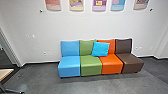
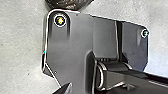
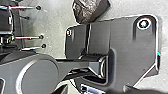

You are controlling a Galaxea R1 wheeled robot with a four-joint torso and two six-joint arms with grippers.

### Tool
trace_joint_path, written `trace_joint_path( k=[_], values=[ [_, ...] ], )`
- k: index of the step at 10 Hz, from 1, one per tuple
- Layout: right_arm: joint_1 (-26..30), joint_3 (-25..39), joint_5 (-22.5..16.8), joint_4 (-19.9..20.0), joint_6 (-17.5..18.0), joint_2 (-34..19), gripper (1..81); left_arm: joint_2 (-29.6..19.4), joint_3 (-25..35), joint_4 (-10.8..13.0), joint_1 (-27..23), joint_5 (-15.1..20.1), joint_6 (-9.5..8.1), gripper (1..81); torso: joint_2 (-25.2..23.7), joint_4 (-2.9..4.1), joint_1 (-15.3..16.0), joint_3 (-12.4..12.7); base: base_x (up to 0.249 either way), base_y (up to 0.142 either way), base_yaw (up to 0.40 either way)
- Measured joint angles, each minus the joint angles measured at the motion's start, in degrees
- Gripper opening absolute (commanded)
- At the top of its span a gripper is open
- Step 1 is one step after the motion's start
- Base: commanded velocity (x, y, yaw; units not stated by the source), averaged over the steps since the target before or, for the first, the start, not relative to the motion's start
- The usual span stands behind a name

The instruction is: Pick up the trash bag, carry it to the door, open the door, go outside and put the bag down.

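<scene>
trash bag [image 3: 90, 10] is dark and crinkly, just beside the robot's wide plate [image 3: 132, 52]. i can't tell if it sits on the gray floor [image 3: 55, 17] or hangs over it. i can't tell if the jaws are let go or clenched. it looks soft and floppy, maybe light, a bit slippery, and easy to rip. the best grab is 1 thick bunch at the top.
</scene>
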Motion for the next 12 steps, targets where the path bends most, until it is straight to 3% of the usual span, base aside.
trace_joint_path(
  k=[3,4,8,12],
  values=[
    [4.06,4.66,0.0,1.46,0.0,-3.66,81.1,-0.57,0.06,-3.23,-2.54,0.01,0.0,81.1,-5.88,0.0,3.78,-5.51,0.0,0.0,0.0],
    [5.0,5.29,-0.29,2.07,0.0,-4.16,81.1,-0.61,0.09,-4.58,-3.61,0.15,0.0,81.1,-7.3,0.0,4.77,-6.14,0.0,0.0,0.0],
    [9.63,8.66,-4.13,4.45,0.0,-7.66,81.1,-1.68,0.2,-10.45,-6.86,0.69,-0.02,81.1,-15.04,0.0,9.61,-6.95,0.0,0.0,0.0],
    [12.89,9.48,-7.11,6.68,0.0,-9.36,81.1,-3.58,5.22,-13.2,-7.0,1.24,0.0,81.1,-23.39,0.0,14.84,-6.97,0.0,0.0,0.0]
  ],
)
